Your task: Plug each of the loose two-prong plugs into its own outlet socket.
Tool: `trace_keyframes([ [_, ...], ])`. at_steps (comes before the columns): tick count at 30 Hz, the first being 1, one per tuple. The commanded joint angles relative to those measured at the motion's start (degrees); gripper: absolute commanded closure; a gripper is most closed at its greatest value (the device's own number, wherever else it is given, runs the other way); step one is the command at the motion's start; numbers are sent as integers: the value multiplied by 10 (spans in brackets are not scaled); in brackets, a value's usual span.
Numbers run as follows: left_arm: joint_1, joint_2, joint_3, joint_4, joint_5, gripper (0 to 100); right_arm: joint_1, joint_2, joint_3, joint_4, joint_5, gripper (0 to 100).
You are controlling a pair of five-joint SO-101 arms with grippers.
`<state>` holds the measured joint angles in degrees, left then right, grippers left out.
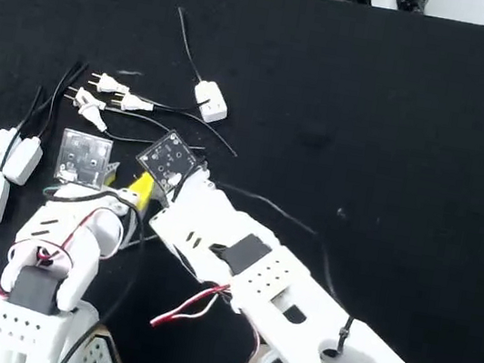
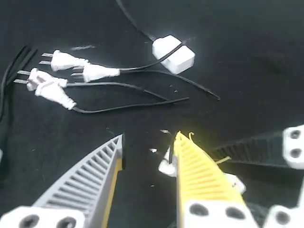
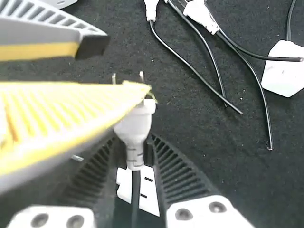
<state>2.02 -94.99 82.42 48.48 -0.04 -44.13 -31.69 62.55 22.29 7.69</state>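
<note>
Right gripper (image 3: 134,140) is clamped on a white plug (image 3: 135,121) just behind its head, prongs pointing forward. I judge that grip is meant to line the prongs up with a socket. Left gripper (image 2: 148,137) stands partly open with nothing in it. Its yellow finger (image 3: 71,109) is passing over the plug's head. From above I see the black camera board on the right gripper and the clear camera board on the left one. More loose plugs (image 2: 66,60) and their cords lie beyond, near a white adapter (image 2: 173,53). My worry is that the left fingers crowd the path to the socket.
</note>
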Motion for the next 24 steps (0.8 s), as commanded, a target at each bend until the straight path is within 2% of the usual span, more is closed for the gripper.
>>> trace_keyframes([
  [1,-38,0,3,-11,-7,819,-7,-34,-16,10,-3,988],
  [8,-54,-1,18,-11,-8,817,-8,-34,-22,5,-61,988],
  [15,-52,-1,30,-12,-12,816,-9,-36,-22,4,-68,988],
  [20,-52,-1,51,-32,-32,819,-9,-84,-14,9,-113,988],
  [24,-51,-1,52,-32,-32,819,-9,-128,14,5,-105,988],
])
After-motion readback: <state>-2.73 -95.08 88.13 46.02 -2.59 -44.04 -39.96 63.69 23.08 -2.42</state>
